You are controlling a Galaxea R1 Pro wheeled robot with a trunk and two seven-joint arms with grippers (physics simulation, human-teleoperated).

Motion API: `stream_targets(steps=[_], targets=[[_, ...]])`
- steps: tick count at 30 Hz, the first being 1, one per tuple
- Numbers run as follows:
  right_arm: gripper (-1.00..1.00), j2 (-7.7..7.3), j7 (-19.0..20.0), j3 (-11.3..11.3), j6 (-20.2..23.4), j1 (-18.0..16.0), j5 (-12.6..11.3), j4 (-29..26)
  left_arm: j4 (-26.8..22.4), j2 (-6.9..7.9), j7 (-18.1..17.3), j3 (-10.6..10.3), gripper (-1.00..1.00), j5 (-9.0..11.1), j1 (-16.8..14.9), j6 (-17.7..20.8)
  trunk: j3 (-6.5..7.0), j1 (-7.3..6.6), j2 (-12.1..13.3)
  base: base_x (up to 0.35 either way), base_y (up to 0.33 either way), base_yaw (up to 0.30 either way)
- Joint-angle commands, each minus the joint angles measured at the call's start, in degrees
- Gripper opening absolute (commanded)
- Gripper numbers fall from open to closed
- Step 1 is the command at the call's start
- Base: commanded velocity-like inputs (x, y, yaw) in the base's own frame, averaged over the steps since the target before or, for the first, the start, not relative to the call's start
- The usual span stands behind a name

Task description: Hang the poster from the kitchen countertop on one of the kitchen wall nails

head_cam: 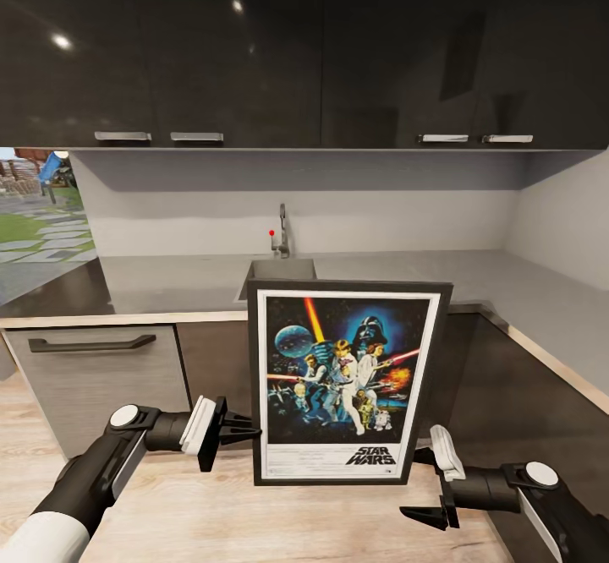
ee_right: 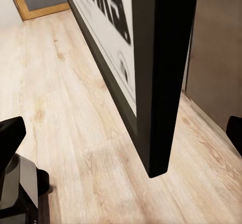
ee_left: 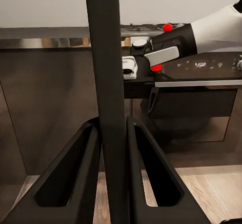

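Left jaws [head_cam: 241,429] clamp poster [head_cam: 342,381] edge; right jaws [head_cam: 433,483] seemingly apart.

Both arms are held low and forward, forearms angled inward toward each other. The left arm is extended from the lower left, its wrist turned level, and the left gripper [head_cam: 241,429] is clamped on the left edge of the poster [head_cam: 342,377]. In the left wrist view, its two fingers [ee_left: 75,183] are seen pressed against either face of the thin frame edge. The right arm is reached in from the lower right. The right gripper [head_cam: 430,478] is held spread wide near the poster's lower right corner, apart from it.
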Motion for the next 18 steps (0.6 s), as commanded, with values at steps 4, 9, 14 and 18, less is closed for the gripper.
stream_targets(steps=[4,9,14,18], targets=[[1.00,-0.05,0.03,0.21,-0.37,-0.05,-0.16,0.01,0.03,0.06,0.00,-0.18,-1.00,0.35,-0.05,-0.76,-0.06,0.00,-0.04,0.000,0.000,0.000],[1.00,-0.05,0.03,0.23,-0.37,-0.05,-0.13,-0.02,0.03,0.06,0.00,-0.18,-1.00,0.35,-0.05,-0.76,-0.06,0.00,-0.04,0.000,0.000,0.000],[1.00,-0.05,0.03,0.23,-0.37,-0.05,-0.18,-0.04,0.03,0.06,0.00,-0.18,-1.00,0.35,-0.05,-0.76,-0.06,0.00,-0.04,0.000,0.000,0.000],[-1.00,-0.05,0.03,0.23,-0.37,-0.05,-0.21,-0.05,0.03,0.06,0.00,-0.18,-1.00,0.35,-0.05,-0.76,-0.06,0.00,-0.04,0.000,0.000,0.000]])
